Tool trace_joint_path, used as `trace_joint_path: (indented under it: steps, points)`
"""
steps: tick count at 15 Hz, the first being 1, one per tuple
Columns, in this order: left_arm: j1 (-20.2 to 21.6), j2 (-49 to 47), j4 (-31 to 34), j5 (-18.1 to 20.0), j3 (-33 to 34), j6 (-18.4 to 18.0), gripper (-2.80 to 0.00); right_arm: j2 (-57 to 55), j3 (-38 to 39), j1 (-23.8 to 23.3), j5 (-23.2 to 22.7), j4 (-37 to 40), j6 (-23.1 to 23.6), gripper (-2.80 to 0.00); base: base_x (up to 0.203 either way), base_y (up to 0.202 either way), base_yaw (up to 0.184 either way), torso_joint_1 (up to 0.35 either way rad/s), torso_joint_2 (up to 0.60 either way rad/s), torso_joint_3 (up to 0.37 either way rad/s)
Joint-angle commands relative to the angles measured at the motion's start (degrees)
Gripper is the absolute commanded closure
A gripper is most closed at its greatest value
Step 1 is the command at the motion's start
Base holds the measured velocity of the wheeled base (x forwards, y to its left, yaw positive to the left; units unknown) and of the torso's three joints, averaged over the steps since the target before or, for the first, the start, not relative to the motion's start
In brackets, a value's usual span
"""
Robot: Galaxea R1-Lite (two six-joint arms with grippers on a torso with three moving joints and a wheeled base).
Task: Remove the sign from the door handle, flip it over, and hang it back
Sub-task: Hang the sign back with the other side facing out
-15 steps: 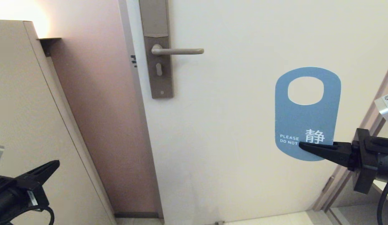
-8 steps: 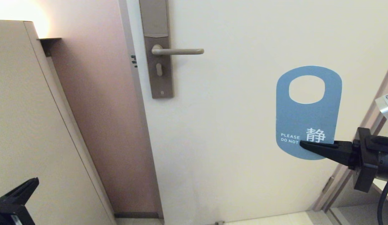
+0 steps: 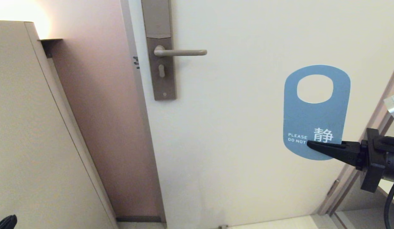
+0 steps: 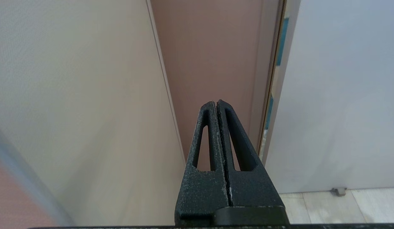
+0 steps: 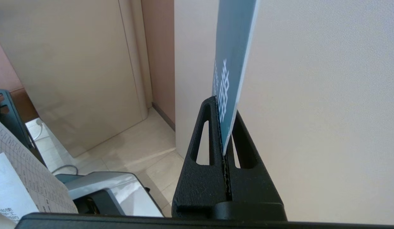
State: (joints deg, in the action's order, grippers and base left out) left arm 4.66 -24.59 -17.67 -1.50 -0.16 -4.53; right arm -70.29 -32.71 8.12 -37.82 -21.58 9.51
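Note:
The sign [image 3: 316, 117] stands upright in front of the door with its blue face and white text toward me and its oval hole at the top. My right gripper [image 3: 311, 144] is shut on its lower right edge; in the right wrist view the sign [image 5: 230, 57] rises edge-on from between the shut fingers of the gripper [image 5: 223, 106]. The door handle [image 3: 181, 52] is bare, far up and to the left of the sign, on its grey-brown backplate [image 3: 163, 86]. My left gripper [image 4: 216, 103] is shut and empty, low at the far left, its tip [image 3: 4, 221] just in view.
A beige cabinet side [image 3: 35, 133] stands at the left, with a brownish wall strip [image 3: 101, 127] beside the door frame. A second door frame [image 3: 375, 127] runs up at the far right. Papers [image 5: 16, 187] and a grey device [image 5: 98, 194] lie low at the left in the right wrist view.
My left gripper has dropped down and left, nearly out of the head view. My right gripper has moved the sign slightly right and up.

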Motion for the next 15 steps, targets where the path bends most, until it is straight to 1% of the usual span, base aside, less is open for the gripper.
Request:
trace_joint_path:
  steps: [1,3,4,6,7,8,10,11,12,15]
  points:
    - [-0.1,8.94,3.14,0.12,-0.02,-0.1,0.0,-0.02,0.01,-0.21,-0.24,-0.13,0.07,0.0,0.0,0.0,0.0,0.0,0.0,0.0]
    - [-0.17,8.62,3.19,4.16,-0.01,-0.46,0.0,-0.02,0.0,-0.21,-0.15,-0.13,0.07,0.0,0.0,0.0,0.0,0.0,0.0,0.0]
    - [-0.17,8.6,3.95,4.48,0.07,-0.83,0.0,-0.04,-0.08,-0.21,-0.15,-0.13,0.07,0.0,0.0,0.0,0.0,0.0,0.0,0.0]
    - [-0.17,8.6,2.5,1.55,0.06,-1.87,0.0,-0.11,-0.16,-0.3,-0.15,-0.13,0.07,0.0,0.0,0.0,0.0,0.0,0.0,0.0]
    - [-0.17,8.6,0.58,-0.9,0.04,-2.73,0.0,-0.02,-0.16,-0.38,0.11,-0.13,0.07,0.0,0.0,0.0,0.0,0.0,0.0,0.0]
    - [-0.17,8.6,-0.04,-1.64,0.07,-3.96,0.0,0.06,-0.16,-0.47,0.46,-0.13,0.07,0.0,0.0,0.0,0.0,0.0,0.0,0.0]
    - [-0.17,8.6,2.47,-1.71,0.07,-5.93,0.0,0.06,-0.25,-0.56,0.81,-0.13,0.07,0.0,0.0,0.0,0.0,0.0,0.0,0.0]
    - [-0.17,8.6,3.29,-2.23,0.07,-7.96,0.0,-0.01,-0.35,-1.2,0.81,-0.13,0.07,0.0,0.0,0.0,0.0,0.0,0.0,0.0]
    - [-0.17,8.6,3.52,-2.8,0.07,-9.01,0.0,-0.11,-0.43,-1.79,0.81,-0.13,-0.01,0.0,0.0,0.0,0.0,0.0,0.0,0.0]
    - [-0.17,8.6,3.61,-3.56,0.07,-9.75,0.0,-0.55,-0.72,-1.97,0.81,-0.13,0.01,0.0,0.0,0.0,0.0,0.0,0.0,0.0]
